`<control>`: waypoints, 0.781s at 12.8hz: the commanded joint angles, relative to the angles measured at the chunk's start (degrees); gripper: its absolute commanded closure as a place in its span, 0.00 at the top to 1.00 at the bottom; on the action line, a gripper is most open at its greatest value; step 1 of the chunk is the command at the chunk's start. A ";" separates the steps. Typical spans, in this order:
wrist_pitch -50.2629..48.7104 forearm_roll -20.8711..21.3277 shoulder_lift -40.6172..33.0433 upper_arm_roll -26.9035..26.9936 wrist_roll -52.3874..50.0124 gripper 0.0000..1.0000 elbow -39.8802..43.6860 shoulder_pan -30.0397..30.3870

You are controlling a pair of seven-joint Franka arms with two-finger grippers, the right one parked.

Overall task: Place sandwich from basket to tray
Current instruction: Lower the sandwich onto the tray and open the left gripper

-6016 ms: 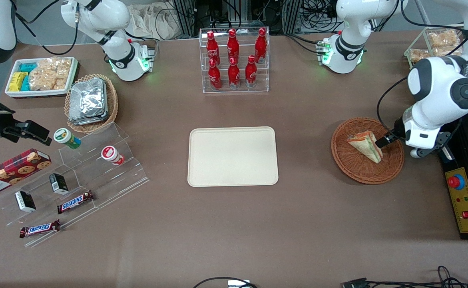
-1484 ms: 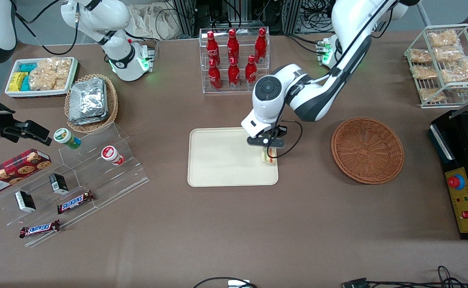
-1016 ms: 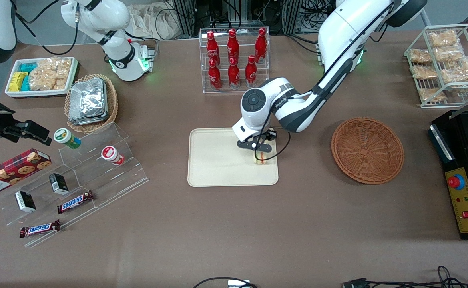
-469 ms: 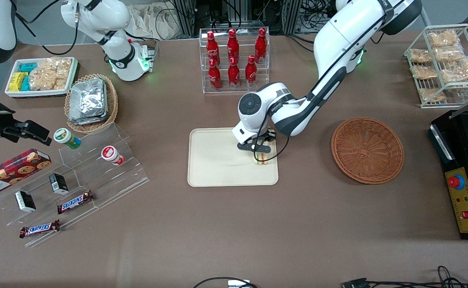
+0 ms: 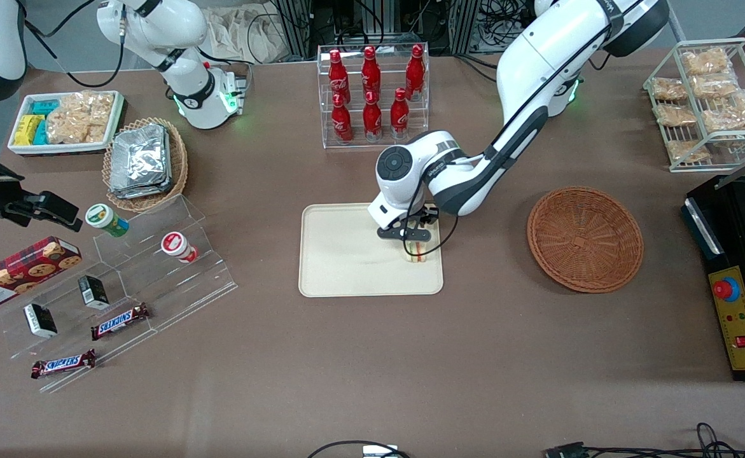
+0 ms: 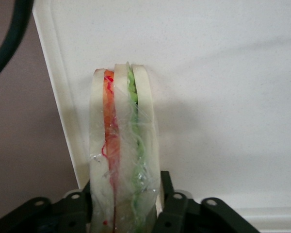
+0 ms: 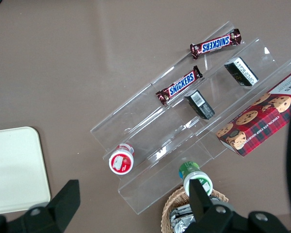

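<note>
Your left arm reaches low over the tray (image 5: 347, 254), its gripper (image 5: 414, 238) clamped on the sandwich (image 6: 123, 160), which stands on edge at the tray's basket-side end. The basket (image 5: 585, 238) sits on the brown table (image 5: 410, 369), toward the working arm's end.

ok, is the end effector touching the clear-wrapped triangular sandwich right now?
Touching. The left wrist view shows the end effector fingers pressed against both bread faces of the clear-wrapped triangular sandwich, no gap, above the cream-beige rectangular tray.
</note>
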 commanded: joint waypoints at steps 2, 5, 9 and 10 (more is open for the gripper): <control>-0.95 0.71 0.22 0.33 -2.63 1.00 3.99 -0.46; -2.09 0.53 -2.15 0.42 -3.94 1.00 5.48 0.77; -8.31 -3.23 -4.44 0.42 -5.44 1.00 11.00 3.85; -11.55 -4.73 -5.14 0.51 -5.88 1.00 13.02 5.33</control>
